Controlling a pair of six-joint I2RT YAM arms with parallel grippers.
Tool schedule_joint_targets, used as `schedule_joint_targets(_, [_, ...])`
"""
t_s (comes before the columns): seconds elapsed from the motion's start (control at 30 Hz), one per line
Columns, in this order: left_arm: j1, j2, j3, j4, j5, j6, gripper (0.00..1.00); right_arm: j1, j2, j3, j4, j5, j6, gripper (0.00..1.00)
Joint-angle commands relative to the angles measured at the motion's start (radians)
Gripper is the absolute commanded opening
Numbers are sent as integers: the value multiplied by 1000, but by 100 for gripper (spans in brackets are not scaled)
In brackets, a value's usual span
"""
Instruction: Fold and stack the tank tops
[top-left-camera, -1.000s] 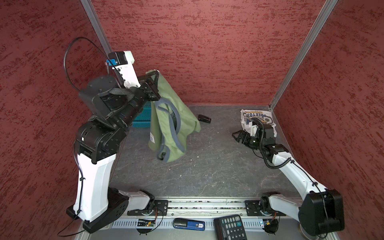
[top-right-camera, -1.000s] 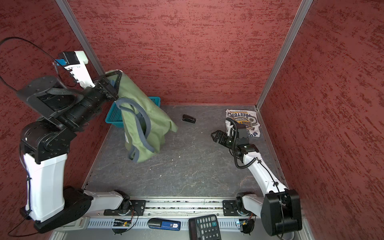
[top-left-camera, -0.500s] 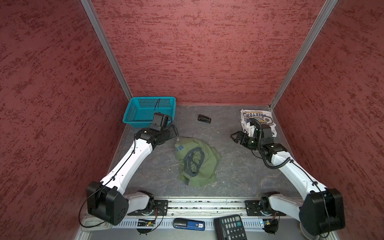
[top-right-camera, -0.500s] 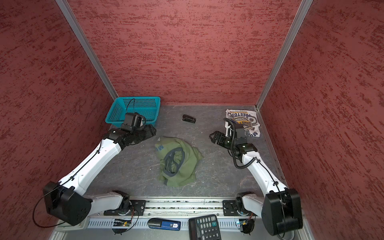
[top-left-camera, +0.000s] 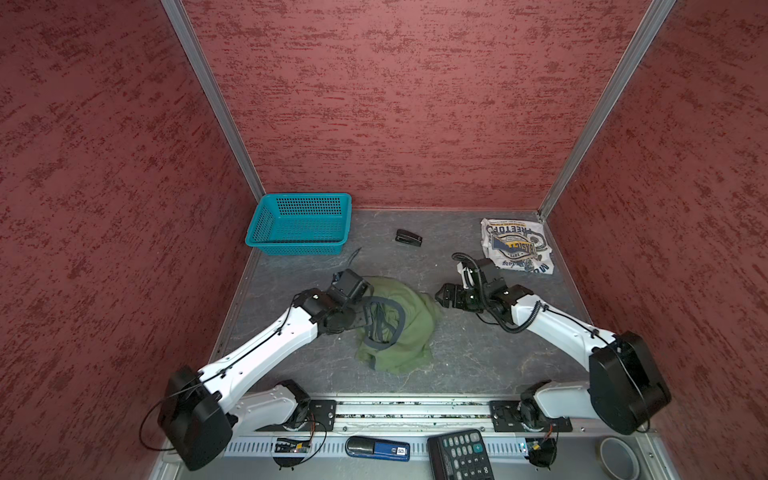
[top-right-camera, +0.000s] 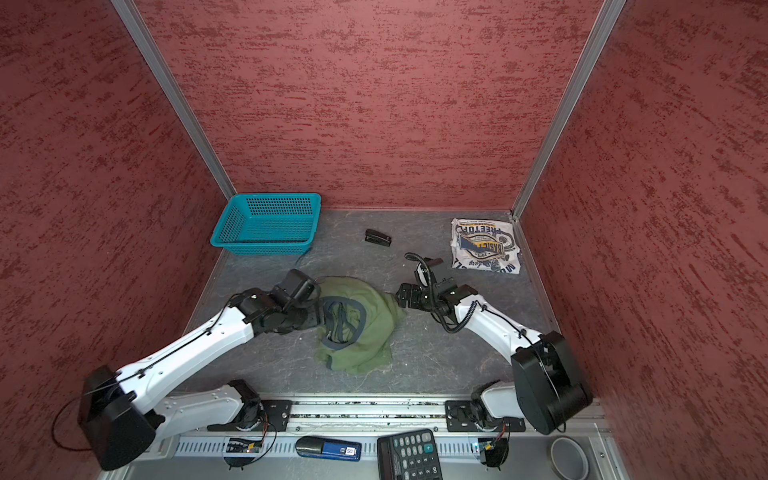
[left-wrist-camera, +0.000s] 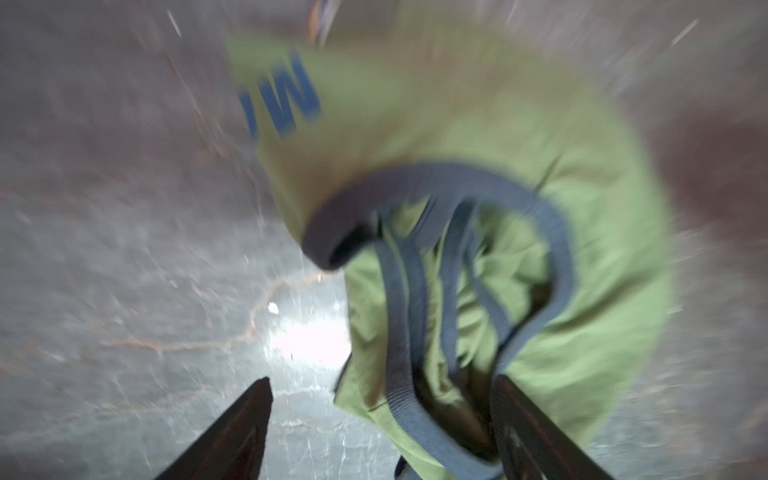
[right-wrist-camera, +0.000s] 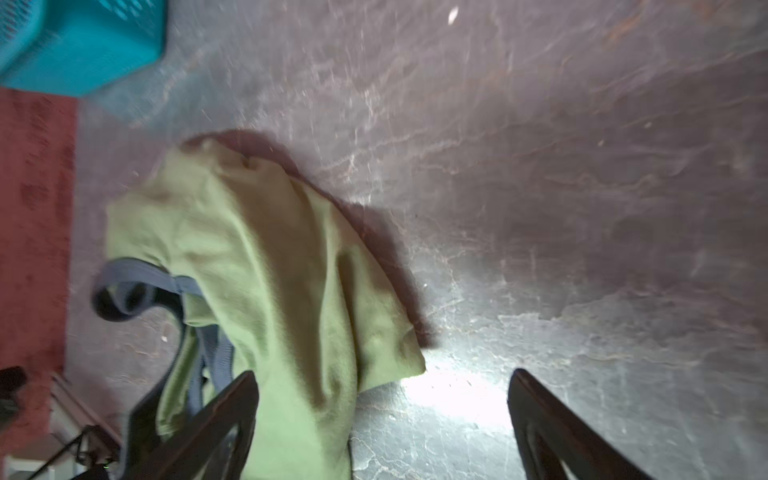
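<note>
Grey tabletop (top-left-camera: 478, 357), red walls (top-left-camera: 395, 104). Wide-spread left gripper (left-wrist-camera: 382, 380) at crumpled olive green cloth tank top (top-left-camera: 415, 332), mid-table. Its grey-blue trim loops (left-wrist-camera: 557, 232) lie right by one finger (left-wrist-camera: 528, 424): likely snag, dragging the heap. Empty right gripper (right-wrist-camera: 382, 374) also wide. Folded white printed tank top (top-left-camera: 517, 247): back right corner.

Two tank tops (top-left-camera: 409, 332) (top-left-camera: 517, 245), two arms (top-left-camera: 266, 349) (top-left-camera: 561, 328), one basket (top-left-camera: 295, 248), one calculator (top-left-camera: 459, 457).
</note>
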Motion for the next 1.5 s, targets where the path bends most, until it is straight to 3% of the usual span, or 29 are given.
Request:
schedule_joint_targets(0.0, [-25, 61, -35, 58, 44, -89, 78, 31, 35, 19, -5, 69, -2, 94])
schedule_joint_targets(0.33, [-47, 183, -110, 239, 119, -95, 58, 73, 105, 16, 16, 64, 28, 92])
schedule_joint_targets(0.53, [-32, 168, -126, 237, 88, -72, 18, 108, 102, 25, 33, 51, 32, 90])
schedule_joint_targets(0.67, [1, 93, -137, 228, 56, -47, 2, 129, 121, 41, 62, 5, 33, 85])
schedule_joint_targets(0.77, [53, 25, -155, 205, 43, -26, 0, 146, 155, 64, 72, -10, 37, 75])
schedule_joint_targets(0.97, [159, -119, -160, 167, 49, 44, 0, 182, 188, 111, 98, -31, 44, 43])
schedule_joint_targets(1.13, [203, -152, -90, 135, 37, 110, 0, 188, 210, 141, 136, -70, 68, 20])
schedule_joint_targets(1.27, [223, -153, -25, 118, 18, 141, 0, 189, 192, 175, 85, 27, 55, 3])
schedule_joint_targets(1.47, [241, -106, 117, 146, 51, 191, 0, 189, 110, 247, -16, 185, 2, 0])
